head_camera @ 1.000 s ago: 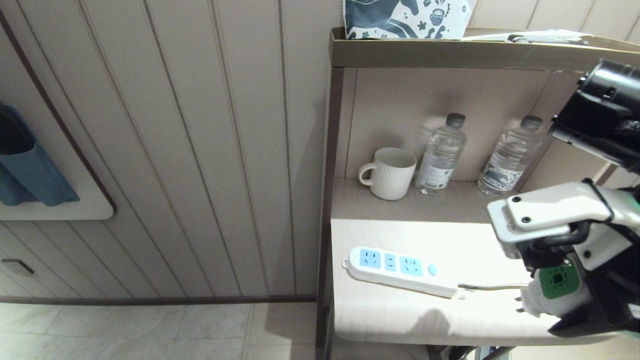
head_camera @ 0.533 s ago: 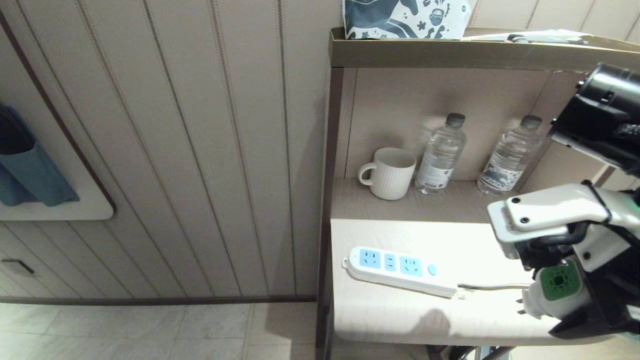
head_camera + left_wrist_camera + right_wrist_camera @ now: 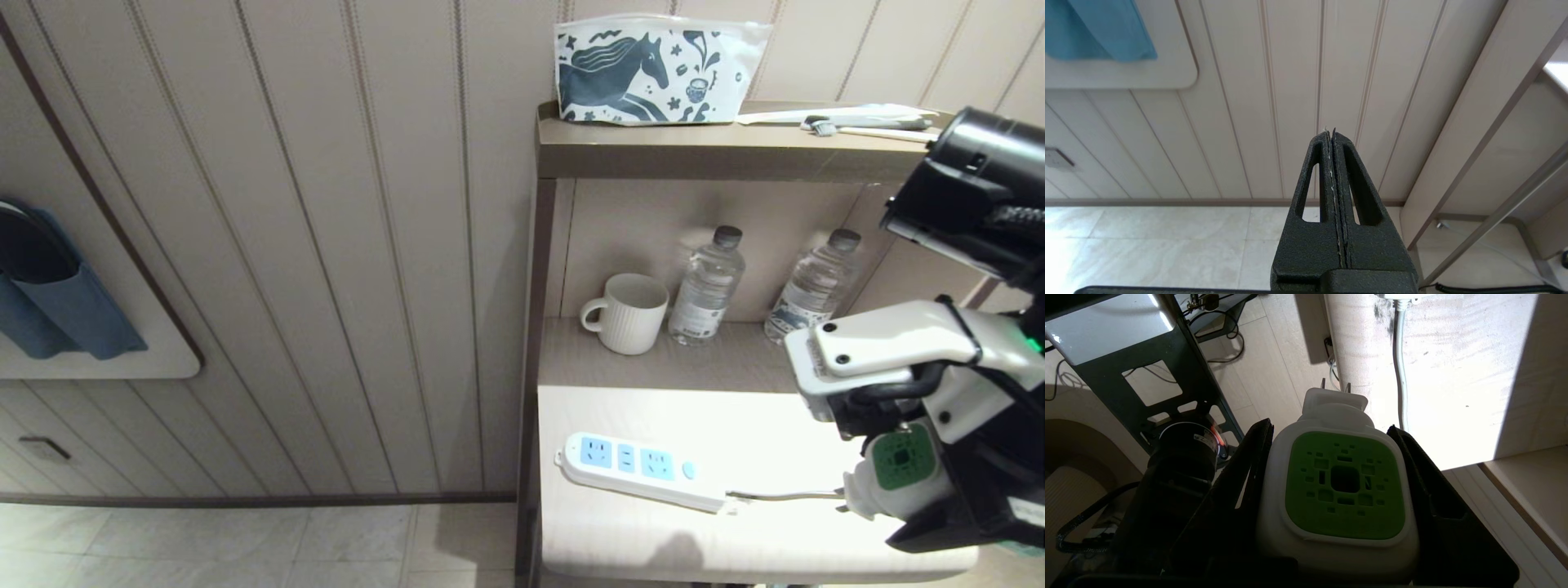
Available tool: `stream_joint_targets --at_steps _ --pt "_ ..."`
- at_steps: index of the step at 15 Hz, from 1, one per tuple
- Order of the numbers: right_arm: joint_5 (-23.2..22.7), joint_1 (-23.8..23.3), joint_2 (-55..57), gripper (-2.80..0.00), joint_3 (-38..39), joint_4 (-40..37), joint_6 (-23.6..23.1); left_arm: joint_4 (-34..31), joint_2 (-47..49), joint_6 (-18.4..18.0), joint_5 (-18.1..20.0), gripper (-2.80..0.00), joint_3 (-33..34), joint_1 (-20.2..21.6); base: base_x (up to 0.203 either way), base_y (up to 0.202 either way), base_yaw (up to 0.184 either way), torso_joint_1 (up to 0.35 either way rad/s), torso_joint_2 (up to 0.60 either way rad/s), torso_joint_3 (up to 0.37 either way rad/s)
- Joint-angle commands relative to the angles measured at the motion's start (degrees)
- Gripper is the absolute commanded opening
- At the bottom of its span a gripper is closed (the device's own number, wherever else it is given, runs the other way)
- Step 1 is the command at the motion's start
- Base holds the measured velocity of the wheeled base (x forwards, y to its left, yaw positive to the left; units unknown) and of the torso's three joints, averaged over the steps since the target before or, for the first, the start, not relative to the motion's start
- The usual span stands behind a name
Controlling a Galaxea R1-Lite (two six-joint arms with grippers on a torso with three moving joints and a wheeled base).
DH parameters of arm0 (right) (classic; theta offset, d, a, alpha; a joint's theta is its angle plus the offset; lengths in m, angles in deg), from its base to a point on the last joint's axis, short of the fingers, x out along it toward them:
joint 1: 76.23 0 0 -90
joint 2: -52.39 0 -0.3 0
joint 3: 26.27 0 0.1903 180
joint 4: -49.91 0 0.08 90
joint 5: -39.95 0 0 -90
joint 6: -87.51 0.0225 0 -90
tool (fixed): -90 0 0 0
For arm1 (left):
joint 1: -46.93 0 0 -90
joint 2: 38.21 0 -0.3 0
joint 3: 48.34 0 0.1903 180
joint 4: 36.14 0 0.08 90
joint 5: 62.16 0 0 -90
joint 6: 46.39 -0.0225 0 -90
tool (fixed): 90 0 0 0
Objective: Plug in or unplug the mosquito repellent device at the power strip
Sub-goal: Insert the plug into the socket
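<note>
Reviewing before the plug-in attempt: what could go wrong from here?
1. The device is held by the right gripper off to the strip's cord end, away from the sockets, so the traverse could snag the cord.
2. The strip lies loose and angled on the table; pushing the prongs in may shove it.
3. Only the device's rounded white sides are gripped, so it could twist under insertion force.

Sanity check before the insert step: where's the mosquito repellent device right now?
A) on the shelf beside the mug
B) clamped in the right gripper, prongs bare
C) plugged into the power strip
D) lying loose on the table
B: the right gripper has its fingers on both sides of the mosquito repellent device, whose prongs are bare, while every socket of the power strip on the table is free.
</note>
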Motion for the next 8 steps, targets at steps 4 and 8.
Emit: stream_joint_targets --at_steps 4,8 --pt "0.1 0.0 4.1 -2.80 -1.7 0.2 -0.1 0.0 0.1 0.0 0.0 -2.80 0.0 0.0 0.000 0.000 0.000 0.251 -0.55 -0.295" --pt "0.1 -0.8 7.9 -2.80 -3.6 0.4 -0.1 0.0 0.1 0.0 0.0 -2.80 0.0 0.0 0.000 0.000 0.000 0.274 -0.58 -0.306"
